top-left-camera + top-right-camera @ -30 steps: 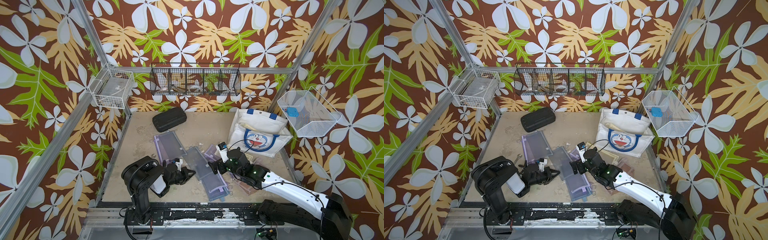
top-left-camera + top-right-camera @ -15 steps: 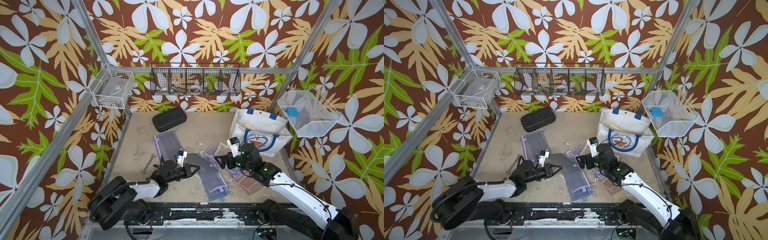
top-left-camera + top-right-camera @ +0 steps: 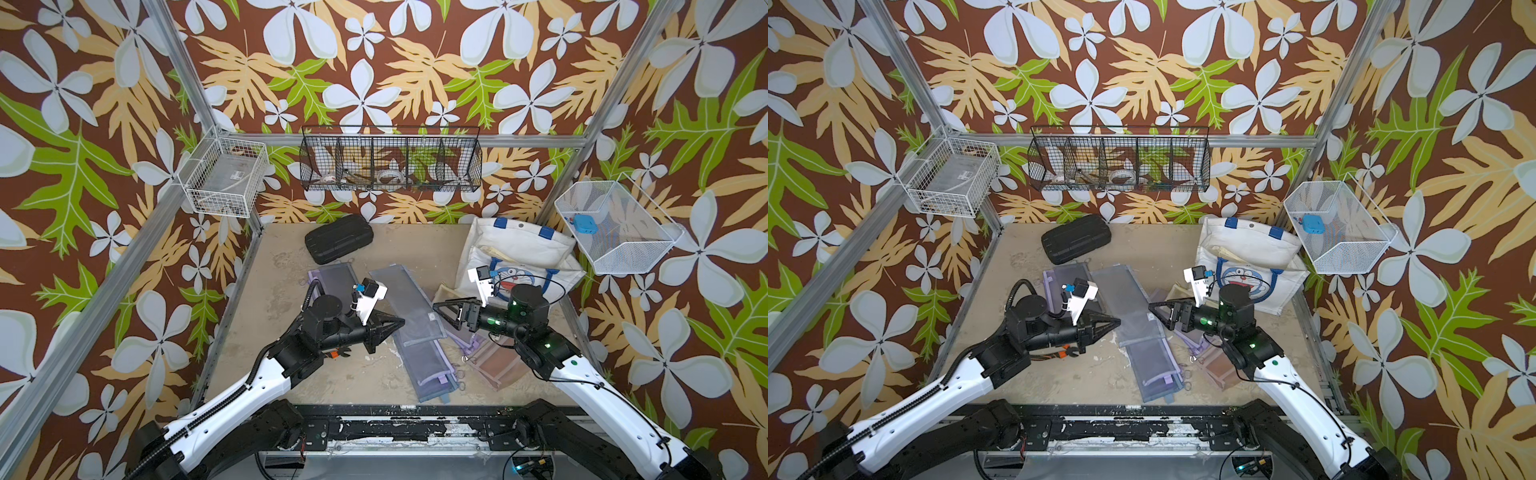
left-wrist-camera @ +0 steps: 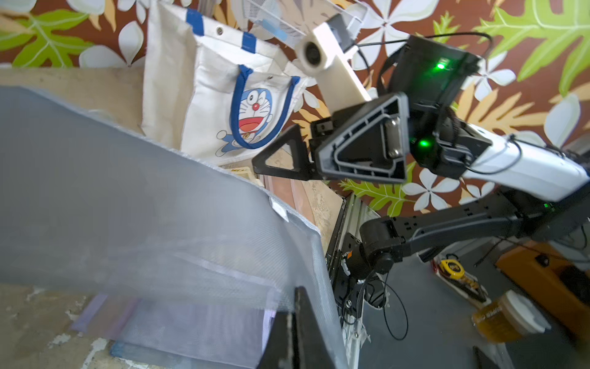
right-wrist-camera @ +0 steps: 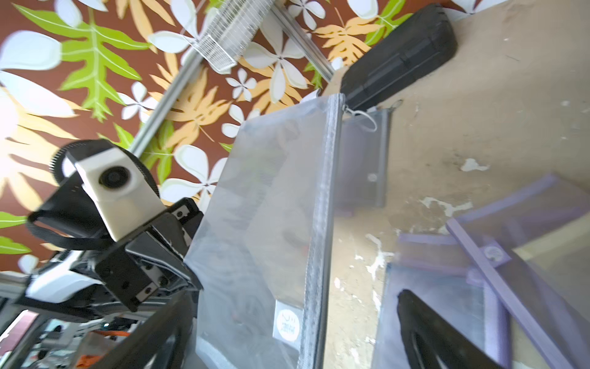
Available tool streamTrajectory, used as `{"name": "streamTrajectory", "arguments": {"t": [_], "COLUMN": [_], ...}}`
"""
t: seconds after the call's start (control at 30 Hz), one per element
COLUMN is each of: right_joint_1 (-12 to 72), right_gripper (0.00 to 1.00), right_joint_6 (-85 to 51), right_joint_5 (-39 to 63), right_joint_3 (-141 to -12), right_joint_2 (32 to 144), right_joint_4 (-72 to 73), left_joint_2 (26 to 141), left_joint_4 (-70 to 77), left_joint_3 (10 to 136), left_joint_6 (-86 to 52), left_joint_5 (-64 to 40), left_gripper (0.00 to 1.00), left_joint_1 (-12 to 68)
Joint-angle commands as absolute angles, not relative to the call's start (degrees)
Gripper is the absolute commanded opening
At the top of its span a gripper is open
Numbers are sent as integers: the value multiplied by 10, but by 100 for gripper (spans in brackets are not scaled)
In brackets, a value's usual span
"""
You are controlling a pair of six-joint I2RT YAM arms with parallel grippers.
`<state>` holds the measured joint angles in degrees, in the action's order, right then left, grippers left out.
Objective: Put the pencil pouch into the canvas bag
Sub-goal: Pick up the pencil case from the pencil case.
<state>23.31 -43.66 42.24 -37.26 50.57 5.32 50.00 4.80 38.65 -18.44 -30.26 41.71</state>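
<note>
- Pinches one long edge of the grey mesh pouch (image 3: 409,301) in the left gripper (image 3: 400,322), jaws closed tight on the fabric.
- Holds that pouch raised at the gripped side and tilted above the table (image 3: 282,299), over the middle of the workspace.
- Spreads the right gripper (image 3: 437,306) wide open, gripping nothing, tips just beside the pouch's zip edge and facing the left gripper across it; cannot tell whether they touch the mesh.
- Has the pouch outside the bag (image 3: 523,245), with the right gripper between the two.
- Stands the bag at the table's rear right corner, mouth open upward, blue front handle hanging down, cat face turned toward the arms.
- Shows purple pouches (image 3: 428,365) lying flat under and in front of the grey one, and a brown pouch (image 3: 498,365) flat by the right arm.
- Shows the black case (image 3: 338,239) lying flat at the rear, left of centre, just behind another purple pouch.
</note>
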Motion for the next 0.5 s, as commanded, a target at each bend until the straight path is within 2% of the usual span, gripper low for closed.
{"name": "streamTrajectory", "arguments": {"t": [0.0, 0.3, 0.47], "right_joint_1": [231, 237, 271], "right_gripper": [100, 100, 91], "right_joint_6": [-506, -516, -502], "right_joint_5": [502, 565, 553], "right_joint_3": [-366, -353, -373], "right_joint_2": [511, 522, 554], "right_joint_4": [155, 203, 218], "left_joint_2": [466, 457, 469], "left_joint_4": [25, 32, 39], "left_joint_3": [386, 386, 384], "left_joint_6": [-100, -77, -74], "left_joint_5": [-341, -378, -391], "left_gripper": [0, 0, 0], "left_joint_1": [420, 428, 437]}}
